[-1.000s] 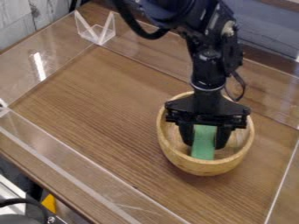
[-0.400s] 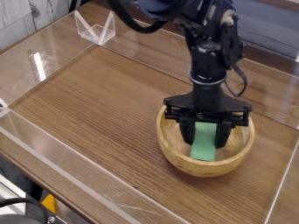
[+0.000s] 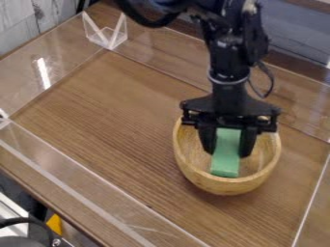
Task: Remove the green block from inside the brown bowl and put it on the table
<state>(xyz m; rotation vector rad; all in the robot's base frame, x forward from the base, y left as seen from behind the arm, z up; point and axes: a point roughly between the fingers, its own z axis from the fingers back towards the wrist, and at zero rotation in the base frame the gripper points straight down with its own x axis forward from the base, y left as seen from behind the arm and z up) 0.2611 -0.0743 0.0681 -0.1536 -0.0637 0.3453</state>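
The gripper point(image 3: 230, 130) points straight down over the brown bowl point(image 3: 194, 166), which sits on the table point(image 3: 116, 116) toward the right side, not far from the clear acrylic walls point(image 3: 77, 207). The jaws stand partly apart and close on the upper end of the green block point(image 3: 229, 154); the fingers point(image 3: 204, 134) bracket it on either side. The block hangs upright and slightly tilted, its lower end down inside the bowl. Whether that end touches the bowl floor cannot be told from this view.

Handling judgement: the block looks rigid, light and smooth-faced, a plain flat bar. It should not deform under the jaws, but smooth sides could let it slip or swing if pinched only near the tip. A hold across the narrow width near the top, as here, seems adequate for so light a piece. The bowl's thick rim is the obstacle; the block's lower end must clear it before any sideways travel, or the bowl may be dragged. Bare table lies to the left for set-down.
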